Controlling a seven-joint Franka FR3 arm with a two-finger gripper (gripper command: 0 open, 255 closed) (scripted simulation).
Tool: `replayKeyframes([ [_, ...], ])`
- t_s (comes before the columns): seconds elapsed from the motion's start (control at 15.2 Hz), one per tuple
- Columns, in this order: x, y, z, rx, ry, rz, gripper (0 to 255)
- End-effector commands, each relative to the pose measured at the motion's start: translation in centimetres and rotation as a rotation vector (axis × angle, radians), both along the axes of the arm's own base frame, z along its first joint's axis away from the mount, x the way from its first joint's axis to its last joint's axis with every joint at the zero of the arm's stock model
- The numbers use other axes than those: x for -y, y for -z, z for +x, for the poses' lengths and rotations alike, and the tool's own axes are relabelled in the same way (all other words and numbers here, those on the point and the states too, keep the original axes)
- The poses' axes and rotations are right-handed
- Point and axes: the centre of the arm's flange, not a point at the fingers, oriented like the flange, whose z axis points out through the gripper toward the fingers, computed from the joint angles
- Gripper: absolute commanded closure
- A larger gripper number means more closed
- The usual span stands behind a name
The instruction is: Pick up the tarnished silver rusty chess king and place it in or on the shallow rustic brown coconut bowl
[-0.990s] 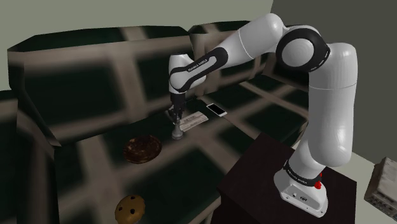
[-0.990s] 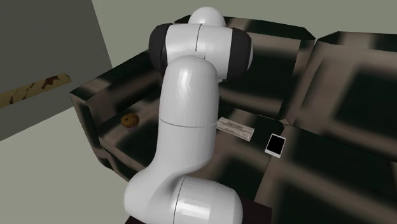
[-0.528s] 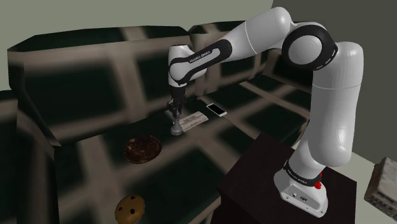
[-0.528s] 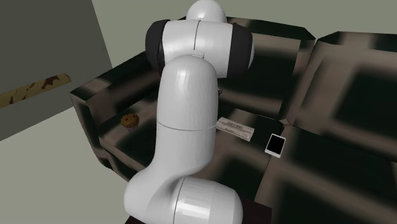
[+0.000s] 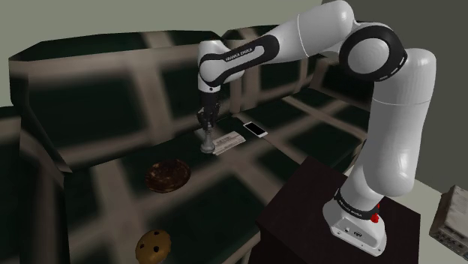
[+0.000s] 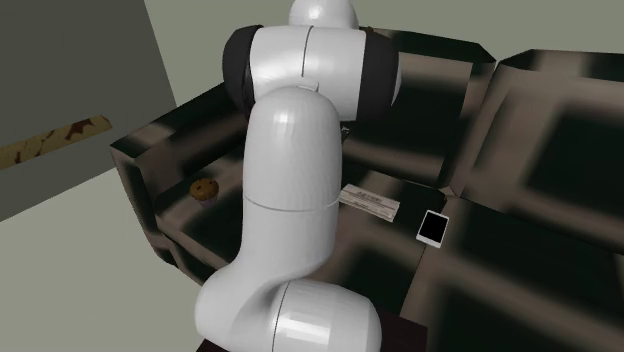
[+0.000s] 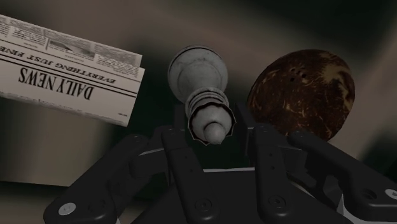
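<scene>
A pale silver-grey chess king (image 5: 206,144) hangs upright just above the dark plaid sofa seat (image 5: 225,187), with my gripper (image 5: 205,133) shut on its upper part. In the wrist view the fingers (image 7: 180,141) clasp the king (image 7: 198,75) near its head, its round base pointing away from my gripper (image 7: 213,130). The shallow brown coconut bowl (image 5: 168,175) lies on the seat to the shoulder view's lower left of the king. In the wrist view the bowl (image 7: 299,94) sits beyond the fingers, beside the king's base.
A folded newspaper (image 5: 229,140) lies just behind the king, with a white phone (image 5: 256,129) past it. A chocolate chip muffin (image 5: 154,245) sits near the seat's front edge. The sofa's backrest (image 5: 112,82) rises behind. In the second exterior view the arm (image 6: 295,200) hides the gripper.
My gripper has risen a little with the king in it, lifting the piece off the seat. The upper arm has swung higher. The bowl, newspaper and phone have stayed put.
</scene>
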Motion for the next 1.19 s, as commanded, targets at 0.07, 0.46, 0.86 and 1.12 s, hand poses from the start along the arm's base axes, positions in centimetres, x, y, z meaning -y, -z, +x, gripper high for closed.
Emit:
replayKeyframes([
  [0.07,0.0,-1.6,-0.1,0.000,0.000,0.000,255],
  [0.46,-6.2,-3.6,1.1,0.000,0.000,0.000,255],
  [0.86,-13.8,-5.6,2.5,0.000,0.000,0.000,255],
  [1.12,-18.8,-6.9,3.4,0.000,0.000,0.000,255],
])
